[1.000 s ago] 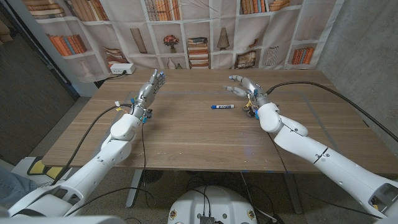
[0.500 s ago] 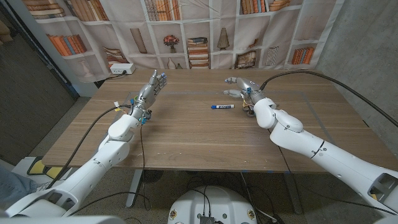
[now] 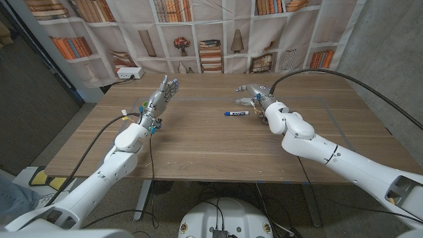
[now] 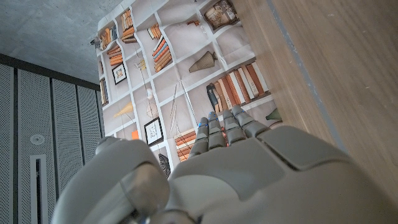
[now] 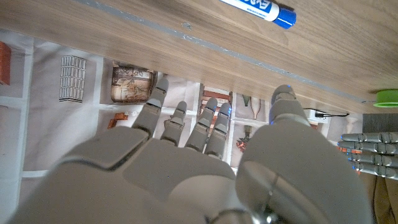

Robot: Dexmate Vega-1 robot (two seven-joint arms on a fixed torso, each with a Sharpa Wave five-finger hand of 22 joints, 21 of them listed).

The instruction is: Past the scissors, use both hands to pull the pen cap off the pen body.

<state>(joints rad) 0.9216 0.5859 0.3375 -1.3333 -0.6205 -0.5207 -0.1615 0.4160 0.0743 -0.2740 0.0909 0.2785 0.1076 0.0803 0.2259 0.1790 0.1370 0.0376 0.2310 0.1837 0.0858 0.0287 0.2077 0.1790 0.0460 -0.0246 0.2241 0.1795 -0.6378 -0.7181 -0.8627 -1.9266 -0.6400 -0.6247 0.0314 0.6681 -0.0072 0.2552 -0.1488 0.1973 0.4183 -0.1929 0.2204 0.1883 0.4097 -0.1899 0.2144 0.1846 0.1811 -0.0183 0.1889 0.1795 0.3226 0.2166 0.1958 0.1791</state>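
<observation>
The right robot hand [image 5: 205, 168] reached, fingers apart and empty, toward the wooden counter [image 5: 186, 22], where a blue-capped pen [image 5: 258, 7] lay beyond its fingertips [image 5: 160, 87].

The tabletop [image 3: 198, 142] is of brown wood with long grain and takes the middle of the frame in the head view. A pen [image 3: 235, 113] with a white body and a blue cap lies on it, a little right of the centre, turned crosswise. At the upper left corner of the tabletop stands a white box [image 3: 129, 73]. A small green thing [image 3: 145, 103] lies at the left part.
</observation>
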